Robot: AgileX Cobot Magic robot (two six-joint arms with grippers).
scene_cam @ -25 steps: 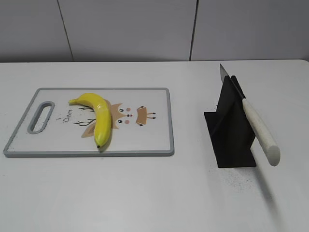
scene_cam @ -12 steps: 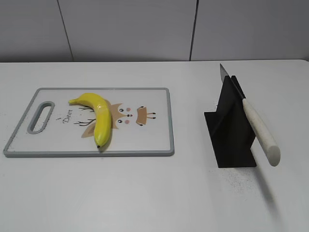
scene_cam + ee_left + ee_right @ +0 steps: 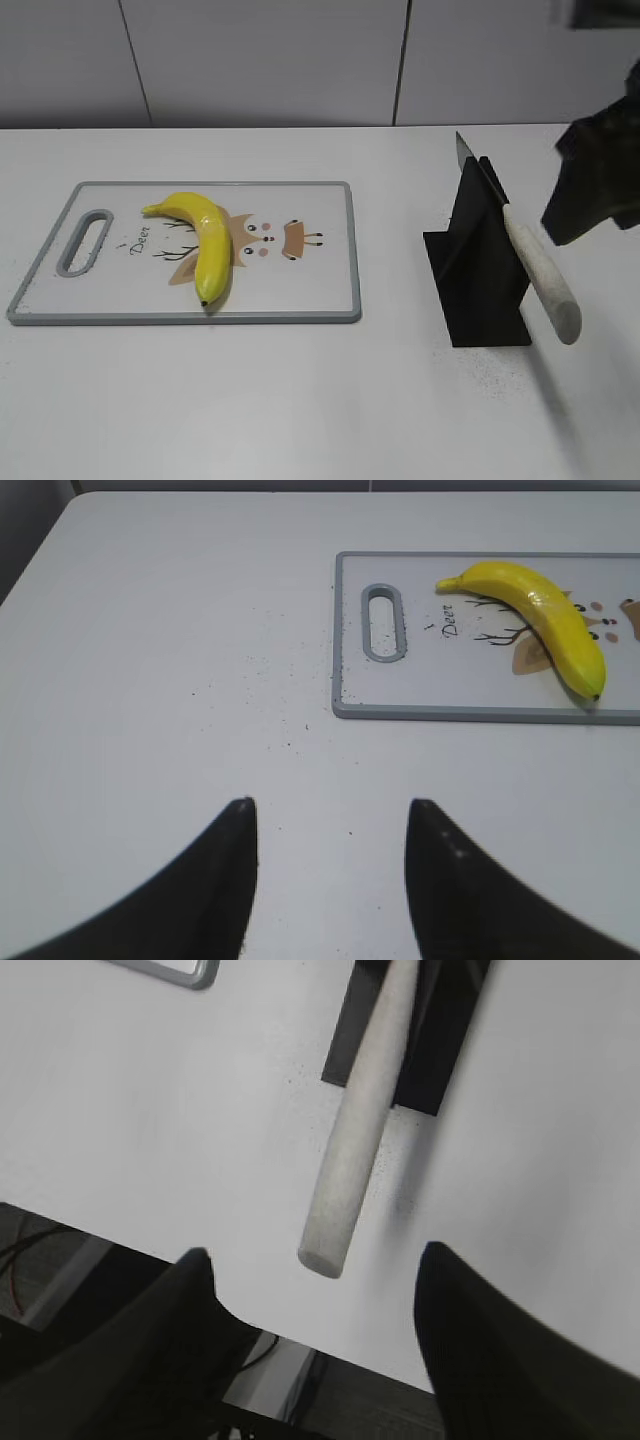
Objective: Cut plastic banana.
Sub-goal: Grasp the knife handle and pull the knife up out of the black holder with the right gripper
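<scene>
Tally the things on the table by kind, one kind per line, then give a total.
Banana: 1
Cutting board: 1
Knife: 1
Knife stand: 1
Total: 4

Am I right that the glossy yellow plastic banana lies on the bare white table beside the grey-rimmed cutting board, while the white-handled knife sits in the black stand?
Not quite. The glossy yellow plastic banana lies on the grey-rimmed cutting board itself, over its deer print, as the exterior view shows. The white-handled knife does sit in the black stand.
</scene>
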